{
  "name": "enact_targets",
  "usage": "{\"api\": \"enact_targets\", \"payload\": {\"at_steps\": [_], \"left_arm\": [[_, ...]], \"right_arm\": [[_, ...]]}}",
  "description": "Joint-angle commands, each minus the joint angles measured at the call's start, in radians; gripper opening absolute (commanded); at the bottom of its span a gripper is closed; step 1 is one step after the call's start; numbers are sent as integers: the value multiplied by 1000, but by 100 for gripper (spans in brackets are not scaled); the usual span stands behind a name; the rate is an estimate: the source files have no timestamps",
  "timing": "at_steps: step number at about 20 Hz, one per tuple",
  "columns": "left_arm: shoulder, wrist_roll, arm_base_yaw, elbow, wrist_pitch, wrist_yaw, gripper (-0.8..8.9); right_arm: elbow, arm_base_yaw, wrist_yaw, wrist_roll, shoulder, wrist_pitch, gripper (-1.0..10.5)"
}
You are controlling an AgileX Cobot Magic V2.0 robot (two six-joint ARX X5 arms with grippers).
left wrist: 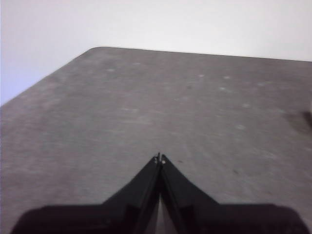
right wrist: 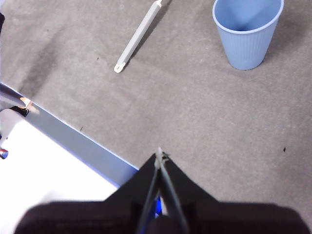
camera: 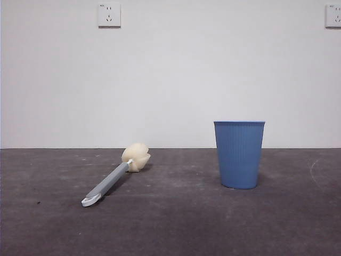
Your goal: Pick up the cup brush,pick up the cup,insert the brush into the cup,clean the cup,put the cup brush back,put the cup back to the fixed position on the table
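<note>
The cup brush lies flat on the table at the left, cream sponge head toward the wall, white looped tip toward the camera. Its grey handle also shows in the right wrist view. The light blue cup stands upright and empty at the right, seen from above as the cup in the right wrist view. My left gripper is shut over bare table, far from both. My right gripper is shut and hangs high near the table's front edge, well short of the cup. Neither arm shows in the front view.
A white wall with two power sockets stands behind the table. The table's front edge and a white area beyond it show in the right wrist view. The table's rounded far corner shows in the left wrist view.
</note>
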Motion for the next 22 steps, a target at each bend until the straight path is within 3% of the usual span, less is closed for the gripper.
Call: {"api": "enact_targets", "payload": {"at_steps": [1, 7, 22], "left_arm": [[-2, -20, 2, -13, -12, 95, -1], [-3, -76, -3, -13, 7, 248, -1], [-2, -76, -3, -13, 8, 254, -1]], "right_arm": [[-2, 2, -3, -2, -2, 3, 3], [-2, 2, -2, -2, -2, 4, 3], [-2, 2, -2, -2, -2, 4, 3]]}}
